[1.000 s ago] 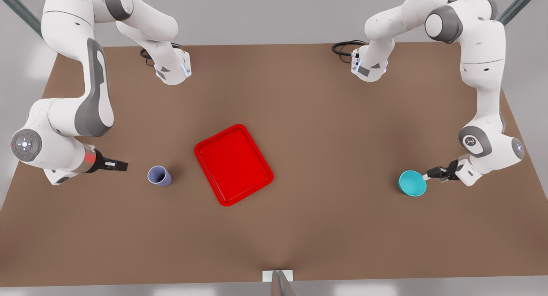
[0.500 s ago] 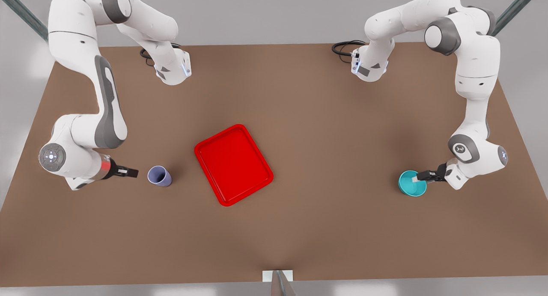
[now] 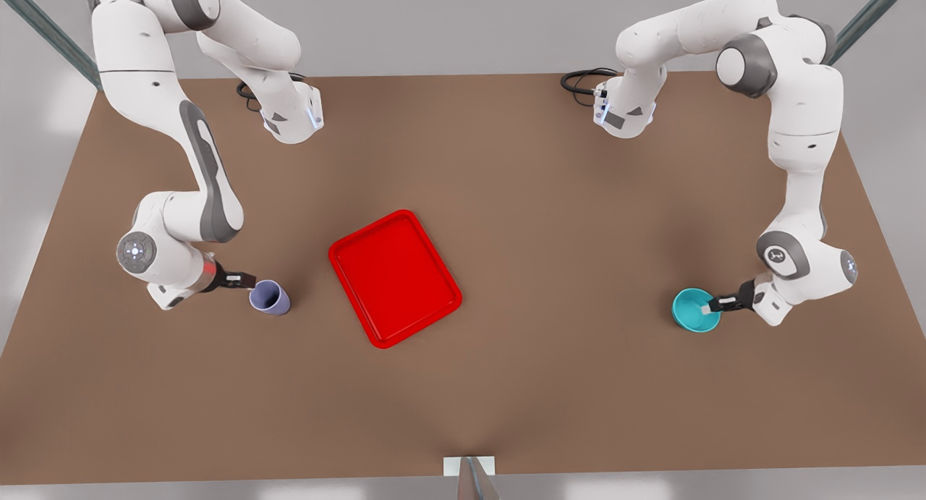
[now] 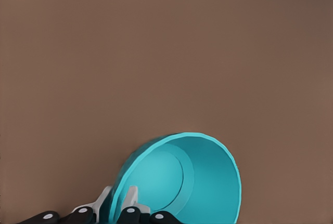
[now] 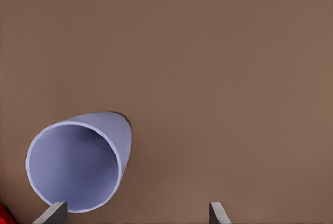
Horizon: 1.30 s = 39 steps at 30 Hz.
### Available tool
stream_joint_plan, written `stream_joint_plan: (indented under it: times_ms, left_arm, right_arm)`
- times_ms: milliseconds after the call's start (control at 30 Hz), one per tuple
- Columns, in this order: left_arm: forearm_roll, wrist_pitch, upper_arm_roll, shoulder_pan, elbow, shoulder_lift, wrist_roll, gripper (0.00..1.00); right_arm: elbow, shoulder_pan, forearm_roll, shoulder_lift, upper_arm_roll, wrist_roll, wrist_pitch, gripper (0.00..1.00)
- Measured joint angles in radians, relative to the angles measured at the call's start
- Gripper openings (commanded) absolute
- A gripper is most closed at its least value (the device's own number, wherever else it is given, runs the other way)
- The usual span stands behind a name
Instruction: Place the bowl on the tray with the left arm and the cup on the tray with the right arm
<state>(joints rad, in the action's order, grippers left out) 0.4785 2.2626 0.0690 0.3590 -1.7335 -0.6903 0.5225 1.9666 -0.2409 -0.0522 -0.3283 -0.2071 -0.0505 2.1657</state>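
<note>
The teal bowl [image 3: 696,310] stands on the table at the front view's right. My left gripper [image 3: 712,306] reaches it from the right, one finger inside and one outside. In the left wrist view the white pads [image 4: 130,197] pinch the bowl [image 4: 197,177] wall, so the left gripper [image 4: 117,199] is shut on the rim. The lavender cup [image 3: 270,297] stands upright left of the red tray [image 3: 394,279]. My right gripper [image 3: 242,279] is open just left of the cup. In the right wrist view the right gripper [image 5: 135,214] has its fingers spread wide, one finger beside the cup [image 5: 78,169].
The brown table [image 3: 550,218] stretches wide between the tray and the bowl. Black cables [image 3: 584,80] lie by the arm bases at the back. A small white mount [image 3: 469,465] sits at the front edge.
The right gripper has slid toward the cup and now nearly touches it. The left gripper has moved over the bowl's rim, one finger now inside. Bowl, cup and tray have stayed put.
</note>
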Motion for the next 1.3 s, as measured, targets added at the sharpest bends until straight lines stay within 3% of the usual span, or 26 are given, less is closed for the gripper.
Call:
stream_joint_plan:
  times_ms: [167, 333, 533, 833, 1000, 1167, 1300]
  left_arm:
    - [-0.034, 0.002, 0.000, -0.062, 0.036, 0.005, -0.050, 0.21]
    - [-0.113, -0.016, 0.000, -0.268, 0.041, 0.101, -0.246, 0.21]
    - [-0.226, -0.077, 0.000, -0.694, 0.042, 0.124, -0.934, 0.21]
    - [-0.243, -0.072, 0.000, -1.067, 0.269, 0.041, -1.900, 0.21]
    - [-0.229, -0.043, 0.000, -1.154, 0.493, -0.129, -2.140, 0.21]
    - [-0.218, 0.017, 0.000, -1.236, 0.503, -0.153, -2.194, 0.21]
    - [-0.224, 0.049, -0.005, -1.132, 0.505, -0.174, -2.189, 0.21]
  right_arm:
    - [0.012, 0.010, 0.001, -0.021, -0.001, -0.005, 0.068, 1.00]
    - [0.012, 0.009, 0.000, -0.028, 0.000, -0.005, 0.071, 1.00]
    - [0.009, 0.007, 0.000, -0.026, -0.001, 0.001, 0.068, 1.00]
    - [0.004, -0.009, -0.006, -0.022, 0.000, 0.014, 0.059, 1.00]
    - [-0.005, 0.006, -0.006, -0.015, 0.000, 0.019, 0.044, 1.00]
    - [-0.005, 0.008, -0.006, -0.024, -0.002, 0.009, 0.051, 1.00]
    - [-0.001, 0.014, -0.006, -0.057, -0.001, 0.004, 0.070, 1.00]
